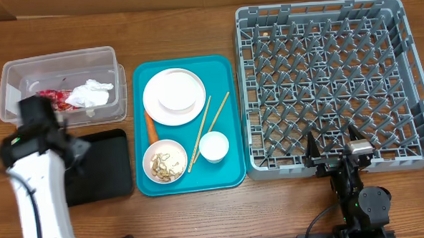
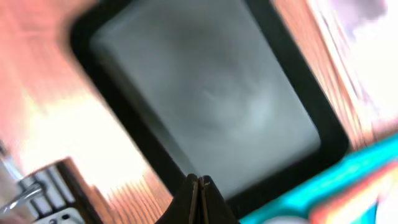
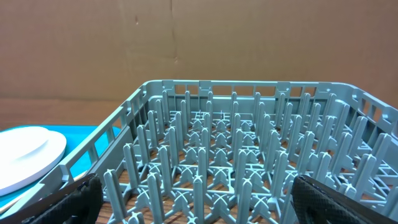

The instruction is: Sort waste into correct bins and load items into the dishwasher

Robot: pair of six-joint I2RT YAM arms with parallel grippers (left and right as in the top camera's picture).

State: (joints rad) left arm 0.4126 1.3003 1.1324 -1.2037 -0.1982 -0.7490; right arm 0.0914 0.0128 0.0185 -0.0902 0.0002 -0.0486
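Overhead: bright, even, sharp. Left wrist: heavy blur, pale glare on black tray (image 2: pixel 205 106). Right wrist: crisp, soft light.

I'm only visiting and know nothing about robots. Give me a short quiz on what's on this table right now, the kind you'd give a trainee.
1. True or false: the red wrapper lies inside the clear tub.
2. Where is the carrot? A) in the clear tub; B) on the teal tray, beside the plate; C) held by the left gripper.
3. Fill in: the left gripper's fingers are ___ (open or shut).
Key: 1 true; 2 B; 3 shut.
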